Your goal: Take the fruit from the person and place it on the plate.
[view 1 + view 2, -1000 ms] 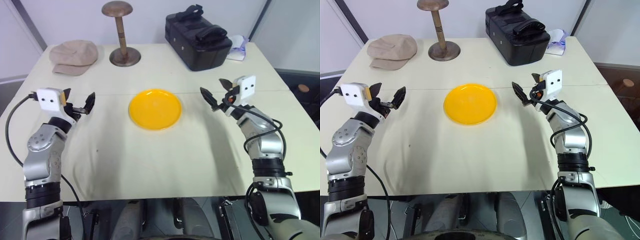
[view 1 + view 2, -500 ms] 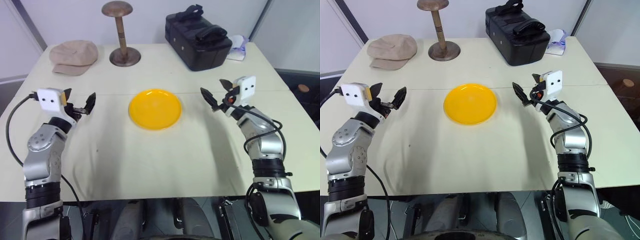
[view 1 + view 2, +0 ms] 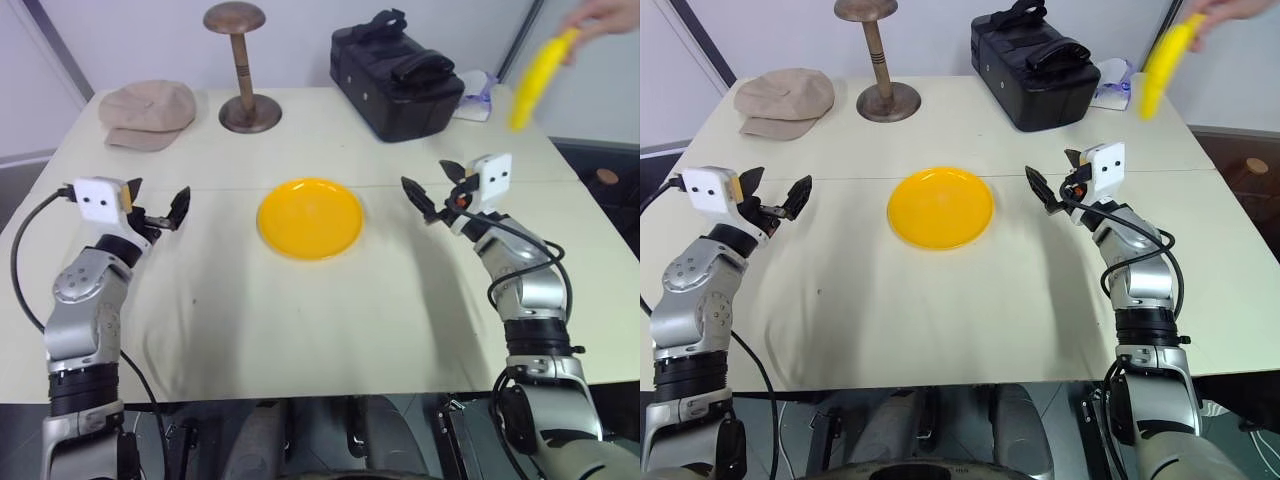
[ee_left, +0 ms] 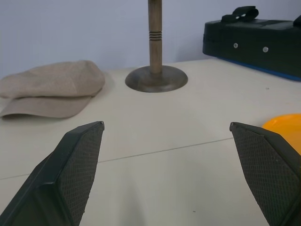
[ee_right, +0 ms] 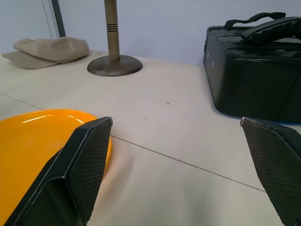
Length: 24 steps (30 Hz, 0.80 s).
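**Banana arriving at the far right corner**

A person's hand [image 3: 607, 14] is now coming into the top right of the head views, dangling a banana [image 3: 536, 77] that was absent half a second ago. The fruit is hanging in the air above the far right corner of the tabletop [image 3: 330, 330], near the black case [image 3: 396, 82] and well apart from both arms. Everything else is sitting as before. By my reading, the handover is only just opening: the fruit is being offered, and nothing has been taken yet.

The right pincer [image 3: 432, 192] is hovering just right of the yellow plate [image 3: 310, 217], its black fingers spread wide and gripping nothing; it is the nearer one to the banana and seems the likelier to reach up for it. The left pincer [image 3: 157, 210] is hovering left of the plate, also standing open and empty. The plate is lying bare at the middle of the tabletop.

Counting: one banana, one hand, one plate, two pincers, one beige cap [image 3: 148, 113], one wooden hat stand [image 3: 243, 70], one black case.
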Motion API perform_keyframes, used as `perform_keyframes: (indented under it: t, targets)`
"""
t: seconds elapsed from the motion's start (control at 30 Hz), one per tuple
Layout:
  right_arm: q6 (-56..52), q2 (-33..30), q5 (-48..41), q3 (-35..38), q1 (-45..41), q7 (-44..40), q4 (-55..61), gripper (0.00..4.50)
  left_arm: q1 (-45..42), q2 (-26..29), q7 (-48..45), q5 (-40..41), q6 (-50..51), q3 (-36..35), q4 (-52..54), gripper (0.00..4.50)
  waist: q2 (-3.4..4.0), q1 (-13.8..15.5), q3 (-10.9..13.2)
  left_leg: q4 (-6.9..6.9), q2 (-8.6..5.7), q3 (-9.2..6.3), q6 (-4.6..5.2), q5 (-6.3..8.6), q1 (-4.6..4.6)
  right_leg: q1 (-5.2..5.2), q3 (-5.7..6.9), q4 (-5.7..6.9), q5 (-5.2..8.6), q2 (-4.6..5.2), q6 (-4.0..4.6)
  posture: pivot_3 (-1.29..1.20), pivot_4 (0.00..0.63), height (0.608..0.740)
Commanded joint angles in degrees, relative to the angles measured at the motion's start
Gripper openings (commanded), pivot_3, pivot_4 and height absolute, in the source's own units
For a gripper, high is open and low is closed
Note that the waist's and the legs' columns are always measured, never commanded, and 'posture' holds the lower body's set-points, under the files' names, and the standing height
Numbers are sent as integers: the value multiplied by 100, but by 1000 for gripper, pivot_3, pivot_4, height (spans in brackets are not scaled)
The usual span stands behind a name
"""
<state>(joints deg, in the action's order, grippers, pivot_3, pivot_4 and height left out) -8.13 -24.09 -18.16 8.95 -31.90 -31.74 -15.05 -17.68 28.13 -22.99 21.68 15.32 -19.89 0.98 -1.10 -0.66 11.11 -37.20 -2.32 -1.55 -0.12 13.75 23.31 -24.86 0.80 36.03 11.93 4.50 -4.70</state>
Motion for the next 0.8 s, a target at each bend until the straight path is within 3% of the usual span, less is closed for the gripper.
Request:
perform_keyframes:
  t: [0.03, 0.27, 0.43, 0.6, 0.8]
  targets:
    - [114, -72, 2, 127, -16, 17, 218, 4500, -68, 104, -7, -35, -134, -85, 87, 4483, 0, -1, 0, 0, 0, 0, 0, 0, 0, 0, 0, 0, 0, 0, 0, 0, 150, 740]
    - [132, -63, 8, 113, -36, 8, 197, 4500, -140, 245, -231, 37, -129, -101, 20, 4483, 0, -3, 0, 0, 0, 0, 0, 0, 0, 0, 0, 0, 0, 0, 0, 0, 150, 740]
    - [123, -88, 7, 113, -38, -20, 193, 4500, -91, 936, -2027, 1521, 904, 52, 950, 4483, -1, -11, 1, 1, 0, 0, 0, 0, 2, 0, 0, -2, 1, -1, 1, 0, 150, 740]
    - [10, -148, -49, 179, 13, -9, 324, 4500, -421, 1489, -2794, 2303, 1747, 143, 1145, 4483, 3, -10, 2, 1, 1, 0, 0, 0, 2, 0, 0, -7, 11, 0, 19, 0, 150, 740]
    - [-722, -255, -463, 108, -91, -227, 1111, 4500, -1056, 1391, -2944, 2282, 1855, 459, 919, 4483, 2, -19, 2, 1, 1, 0, 1, 0, 3, 1, 0, -6, 8, -10, 12, 0, 150, 740]
